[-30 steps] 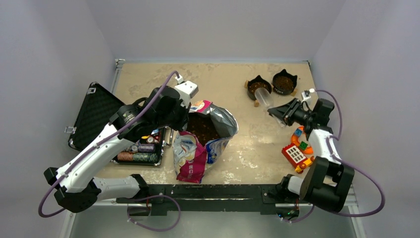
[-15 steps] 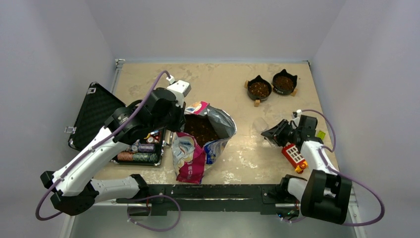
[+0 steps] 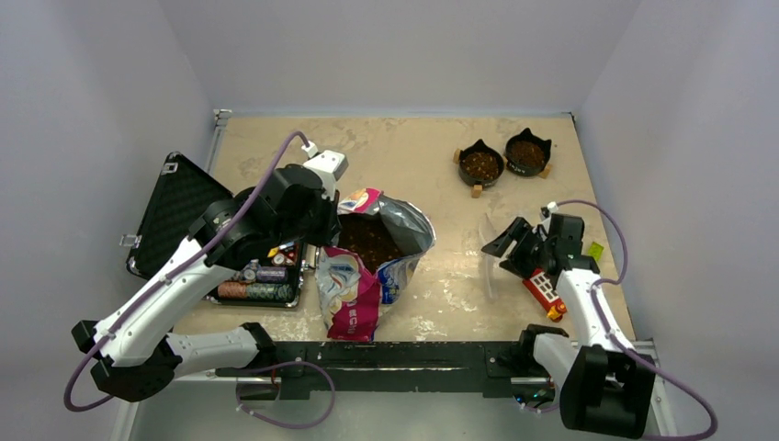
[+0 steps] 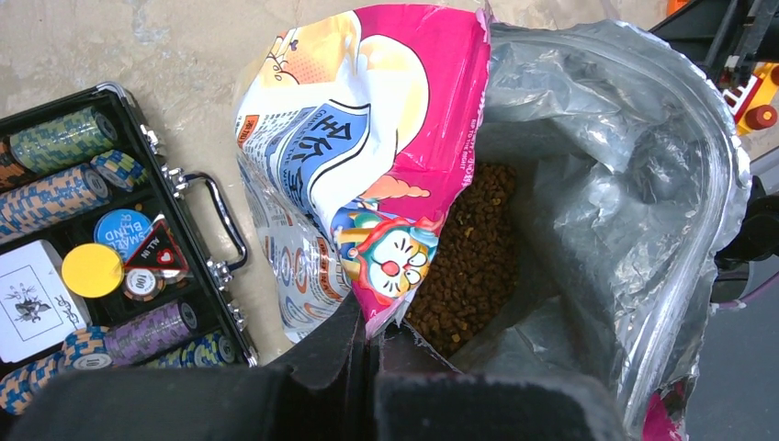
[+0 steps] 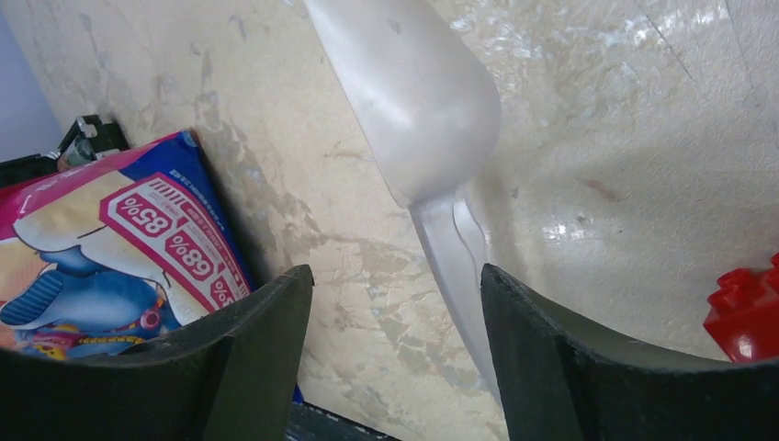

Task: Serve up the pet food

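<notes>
The pink-blue cartoon foil bag (image 3: 354,289) lies open on the table, with the pet food (image 3: 370,241) showing inside as brown kibble (image 4: 473,257). My left gripper (image 3: 333,213) is shut on the bag's printed top edge (image 4: 404,184) and holds the mouth open; in its wrist view the left gripper (image 4: 377,326) pinches the rim. Two black cat-eared bowls (image 3: 480,165) (image 3: 527,152) at the back right hold kibble. A clear plastic scoop (image 5: 413,101) lies on the table, its handle beside one fingertip of my open right gripper (image 5: 395,276). In the top view the right gripper (image 3: 501,246) sits just right of the scoop (image 3: 486,241).
An open black case (image 3: 174,211) with stacks of poker chips (image 4: 64,184) lies left of the bag. Red and orange toy bricks (image 3: 544,287) lie under my right arm, and a red brick (image 5: 749,312) shows at the right wrist view's edge. A small green block (image 3: 595,249) lies nearby.
My right arm came back from the bowls, lowered the scoop to the table and opened, letting it go. My left gripper shifted slightly left with the bag edge.
</notes>
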